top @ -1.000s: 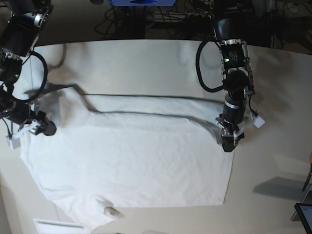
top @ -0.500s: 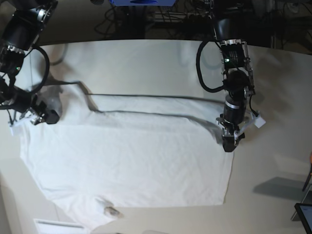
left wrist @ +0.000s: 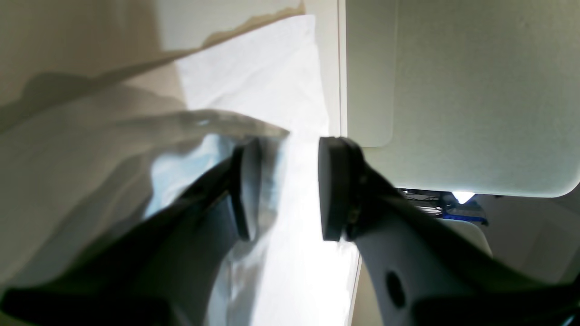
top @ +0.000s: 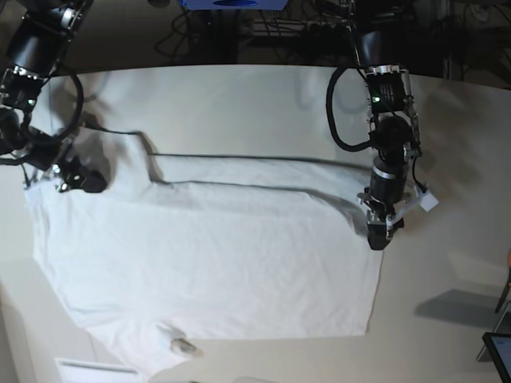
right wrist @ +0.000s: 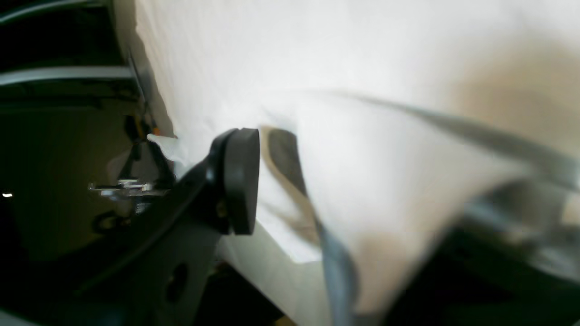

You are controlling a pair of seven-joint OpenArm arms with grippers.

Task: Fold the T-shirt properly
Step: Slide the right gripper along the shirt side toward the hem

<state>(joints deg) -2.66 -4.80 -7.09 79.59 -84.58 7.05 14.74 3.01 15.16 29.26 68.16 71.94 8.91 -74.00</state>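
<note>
Left gripper (left wrist: 283,188) parted astride T-shirt (top: 215,263) edge; right gripper (right wrist: 276,181) parted around cloth.

My work surface, a smooth off-white tabletop (top: 239,104), fills most of the base view, its curved far edge meeting a dark background. Beyond that edge, black cables (top: 200,40) hang in a tangle beneath a blue object (top: 231,4) at top centre. At the lower right corner, the edge of a dark screen (top: 499,351) shows. A pale ridged strip (top: 88,369) lies at the table's near left edge.
</note>
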